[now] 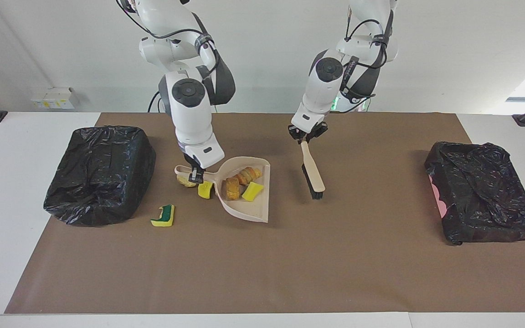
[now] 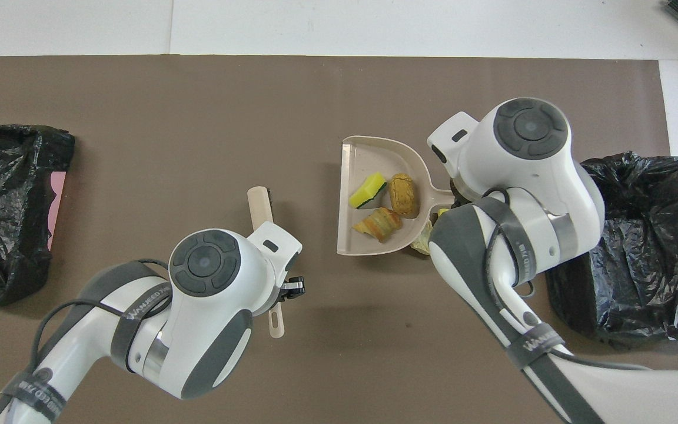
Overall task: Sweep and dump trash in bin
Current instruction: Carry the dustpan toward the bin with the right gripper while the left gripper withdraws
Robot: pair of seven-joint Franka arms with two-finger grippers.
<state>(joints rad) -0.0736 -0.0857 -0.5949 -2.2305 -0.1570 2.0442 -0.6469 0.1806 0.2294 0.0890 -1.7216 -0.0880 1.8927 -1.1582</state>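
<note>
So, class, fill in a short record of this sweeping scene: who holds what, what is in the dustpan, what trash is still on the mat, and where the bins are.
left claw: shut on the brush handle, bristles toward the mat
right claw: shut on the dustpan handle
in dustpan: yellow-and-green sponge, two tan lumps
still on mat: green-topped sponge, yellow chunk, tan lump beside the dustpan handle
bins: black-lined bin at the right arm's end, another at the left arm's end
</note>
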